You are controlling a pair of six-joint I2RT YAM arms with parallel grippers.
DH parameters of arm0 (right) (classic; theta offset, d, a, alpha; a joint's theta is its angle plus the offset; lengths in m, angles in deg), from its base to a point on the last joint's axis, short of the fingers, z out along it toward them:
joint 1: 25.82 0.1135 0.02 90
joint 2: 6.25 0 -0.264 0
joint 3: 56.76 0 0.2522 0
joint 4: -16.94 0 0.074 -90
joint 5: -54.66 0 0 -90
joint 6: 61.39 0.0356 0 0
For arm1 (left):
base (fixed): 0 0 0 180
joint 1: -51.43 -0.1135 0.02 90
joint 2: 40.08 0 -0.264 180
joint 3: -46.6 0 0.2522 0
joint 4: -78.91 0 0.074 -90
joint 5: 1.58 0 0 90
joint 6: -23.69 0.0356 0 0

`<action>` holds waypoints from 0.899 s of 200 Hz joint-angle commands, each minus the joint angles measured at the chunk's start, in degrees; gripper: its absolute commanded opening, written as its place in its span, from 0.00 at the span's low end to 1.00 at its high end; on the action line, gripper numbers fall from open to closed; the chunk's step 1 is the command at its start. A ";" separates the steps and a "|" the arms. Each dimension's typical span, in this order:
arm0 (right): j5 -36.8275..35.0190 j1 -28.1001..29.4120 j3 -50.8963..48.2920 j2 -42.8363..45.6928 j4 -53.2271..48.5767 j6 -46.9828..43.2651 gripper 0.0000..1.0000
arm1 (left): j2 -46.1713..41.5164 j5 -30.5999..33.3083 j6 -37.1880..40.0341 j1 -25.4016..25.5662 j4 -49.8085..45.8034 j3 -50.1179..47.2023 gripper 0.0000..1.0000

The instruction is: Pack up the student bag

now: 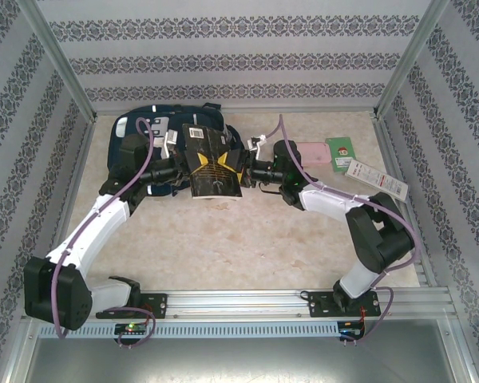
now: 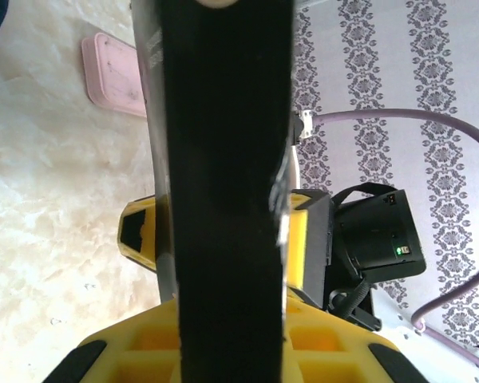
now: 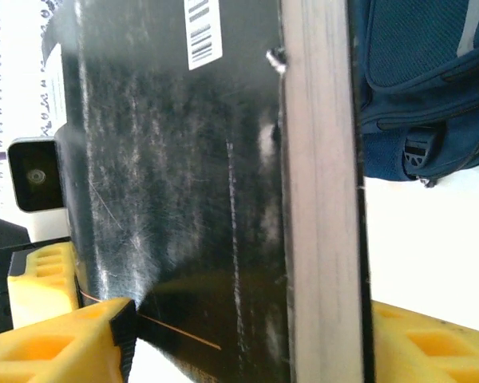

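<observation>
Clamping the black book (image 1: 213, 163) by the student bag (image 1: 136, 132) was the left end effector (image 1: 178, 167); the right end effector (image 1: 251, 169) straddled it, grip unclear.

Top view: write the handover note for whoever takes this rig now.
Left gripper: shut on one end of the book.
Right gripper: fingers straddle the other end; grip unclear.
Book: between the arms, at the bag, not inside.
Pink case, green card and packet: on the table, right side.
Done: nothing visibly packed.
Left: probably the book, then those three.
</observation>
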 commanded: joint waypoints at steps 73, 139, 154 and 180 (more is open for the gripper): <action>1.31 -5.06 -4.66 5.24 5.88 2.18 0.00 | 9.86 2.89 16.98 0.75 -18.21 12.54 0.35; -0.98 -12.35 -8.36 11.55 -5.23 -4.92 0.00 | 24.76 18.02 30.05 0.80 -35.42 28.90 0.56; -1.31 -13.41 -8.00 12.96 -9.07 -7.29 0.00 | 28.75 18.44 30.55 0.80 -36.15 32.13 0.56; -0.77 -14.56 -7.15 13.02 -10.70 -8.10 0.00 | 34.11 12.67 26.30 1.14 -33.55 35.08 0.57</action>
